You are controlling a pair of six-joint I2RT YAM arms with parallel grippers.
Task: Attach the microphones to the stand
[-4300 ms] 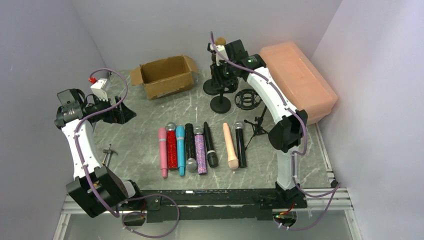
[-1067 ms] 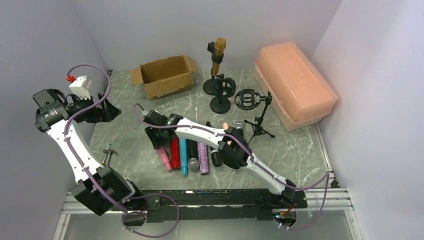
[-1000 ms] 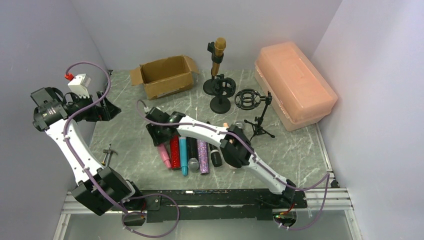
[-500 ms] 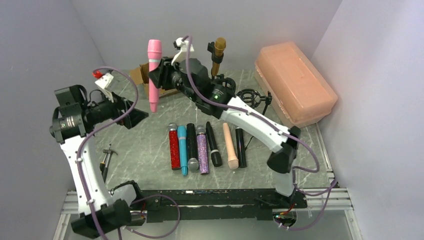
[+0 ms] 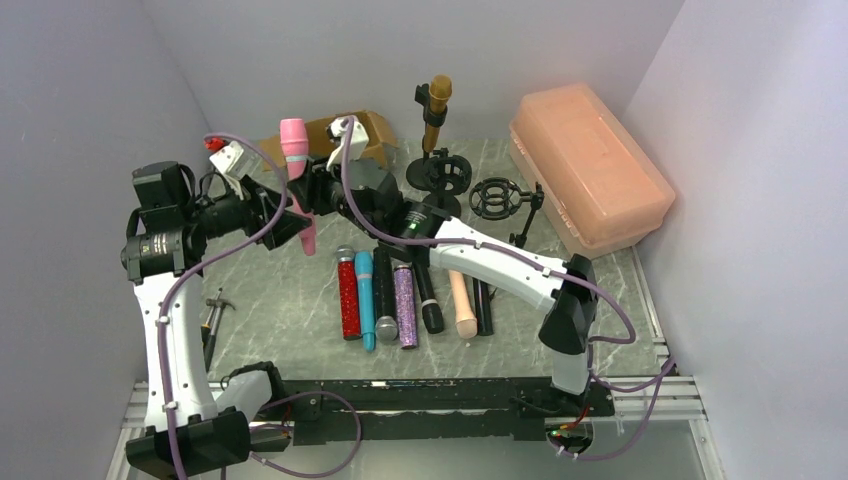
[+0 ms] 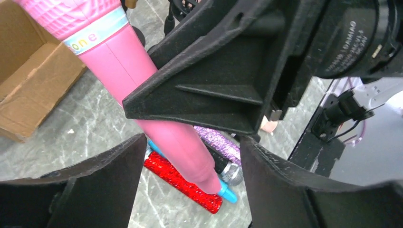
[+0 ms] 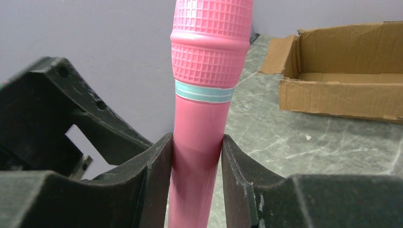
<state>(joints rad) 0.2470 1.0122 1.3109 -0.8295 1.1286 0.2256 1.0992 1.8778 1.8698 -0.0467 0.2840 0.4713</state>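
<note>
My right gripper (image 5: 308, 190) is shut on the pink microphone (image 5: 294, 140) and holds it upright above the table's left side, head up (image 7: 209, 57). My left gripper (image 5: 285, 222) is open. Its fingers stand on either side of the pink microphone's lower shaft (image 6: 176, 142) with gaps on both sides. Several microphones lie side by side on the table, among them red glitter (image 5: 347, 295), blue (image 5: 363, 295), purple glitter (image 5: 404, 300) and peach (image 5: 462, 305). A gold microphone (image 5: 436, 100) sits in a stand (image 5: 432, 175) at the back.
An open cardboard box (image 7: 342, 80) sits at the back left, partly behind the arms. Two stands with ring mounts, one on a round base (image 5: 441, 210) and one on a tripod (image 5: 497, 197), stand at the back centre. A peach plastic case (image 5: 590, 165) fills the back right.
The right gripper took the pink microphone from the row, raised it, then brought it left. The left arm swung right, bringing its fingers around the lower shaft.
</note>
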